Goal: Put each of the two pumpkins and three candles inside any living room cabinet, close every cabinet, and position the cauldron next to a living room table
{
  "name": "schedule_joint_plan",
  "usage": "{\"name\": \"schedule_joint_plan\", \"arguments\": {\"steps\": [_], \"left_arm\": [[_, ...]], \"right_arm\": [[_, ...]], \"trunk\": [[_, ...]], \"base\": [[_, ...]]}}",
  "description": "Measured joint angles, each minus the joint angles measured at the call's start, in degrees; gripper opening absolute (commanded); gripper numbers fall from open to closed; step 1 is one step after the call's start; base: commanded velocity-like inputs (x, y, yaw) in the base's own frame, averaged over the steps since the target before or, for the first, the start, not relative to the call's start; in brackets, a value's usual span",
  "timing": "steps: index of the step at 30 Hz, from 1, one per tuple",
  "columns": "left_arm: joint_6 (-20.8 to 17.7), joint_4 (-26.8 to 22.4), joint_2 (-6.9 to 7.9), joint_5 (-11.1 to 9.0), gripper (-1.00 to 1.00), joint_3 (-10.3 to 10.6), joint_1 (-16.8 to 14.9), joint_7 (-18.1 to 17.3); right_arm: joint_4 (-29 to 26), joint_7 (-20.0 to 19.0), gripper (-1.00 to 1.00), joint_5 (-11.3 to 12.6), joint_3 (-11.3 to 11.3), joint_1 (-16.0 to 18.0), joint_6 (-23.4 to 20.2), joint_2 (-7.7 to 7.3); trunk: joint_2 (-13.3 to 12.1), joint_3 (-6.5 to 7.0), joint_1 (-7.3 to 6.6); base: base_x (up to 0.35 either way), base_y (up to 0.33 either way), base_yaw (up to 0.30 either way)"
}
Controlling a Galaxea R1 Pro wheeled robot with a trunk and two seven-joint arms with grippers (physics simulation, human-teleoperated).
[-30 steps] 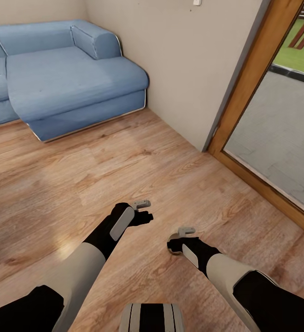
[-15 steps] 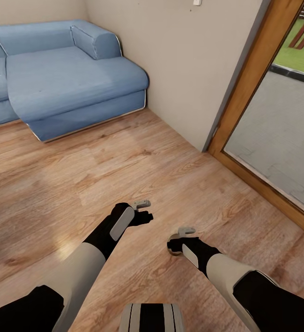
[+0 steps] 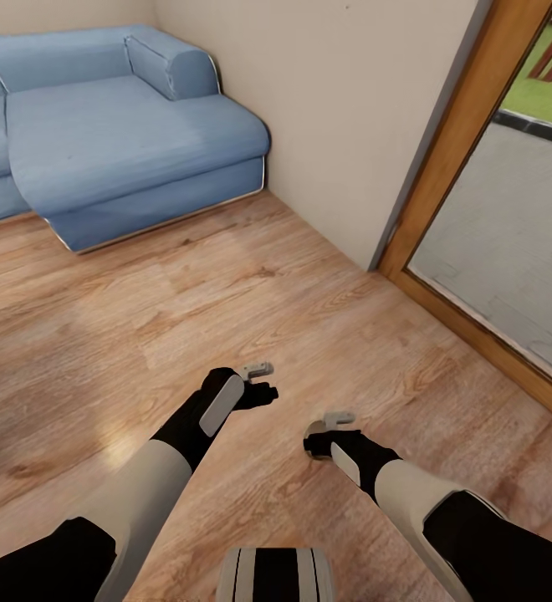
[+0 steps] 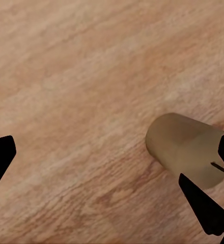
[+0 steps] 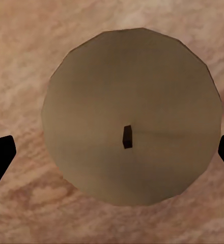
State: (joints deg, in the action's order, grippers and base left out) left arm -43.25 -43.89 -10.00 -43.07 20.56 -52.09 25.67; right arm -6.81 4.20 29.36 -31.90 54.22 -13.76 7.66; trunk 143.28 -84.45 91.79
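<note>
Candle (image 5: pixel 130 117) first: we see its round tan top with a short dark wick square below our right claw (image 3: pixel 319 441), whose black fingertips (image 5: pixel 0 155) stand wide apart on either side of it and touch nothing. In the head view the same candle (image 3: pixel 314 436) stands upright on the wooden floor (image 3: pixel 142 318), partly hidden beneath that claw. Our left wrist camera catches it from the side as a stubby tan cylinder (image 4: pixel 186 150), with the right claw's dark fingers around it. Our left claw (image 3: pixel 263 393) hangs over bare floor just beside the right one, its fingertips (image 4: pixel 0 155) spread apart and empty. Farther out, a blue sofa (image 3: pixel 117 142) sits against the beige wall (image 3: pixel 343 117), and a wood-framed glass door (image 3: pixel 443 167) opens onto grey paving and grass. We can read no label or writing on anything.
</note>
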Motion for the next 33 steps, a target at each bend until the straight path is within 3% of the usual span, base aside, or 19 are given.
{"name": "schedule_joint_plan", "arguments": {"steps": [4, 28, 33], "left_arm": [[0.00, 0.00, 0.00, 0.00, 1.00, -0.03, 0.00, 0.00], [-0.01, 0.00, 0.00, 0.05, 1.00, -0.03, 0.00, -0.03], [-0.01, 0.00, 0.00, 0.05, 1.00, -0.03, 0.01, -0.03]], "right_arm": [[0.03, 0.02, 1.00, 0.00, -0.01, 0.00, 0.00, 0.00], [0.01, -0.01, 1.00, 0.00, -0.04, 0.00, 0.00, 0.00], [0.01, 0.01, 1.00, 0.00, -0.05, 0.00, 0.00, 0.00]], "trunk": [[0.05, -0.89, 0.10], [0.06, -0.89, 0.10], [0.10, -1.56, 0.18]], "base": [[0.000, 0.000, 0.000], [0.000, 0.000, 0.000], [0.000, 0.000, 0.000]]}}
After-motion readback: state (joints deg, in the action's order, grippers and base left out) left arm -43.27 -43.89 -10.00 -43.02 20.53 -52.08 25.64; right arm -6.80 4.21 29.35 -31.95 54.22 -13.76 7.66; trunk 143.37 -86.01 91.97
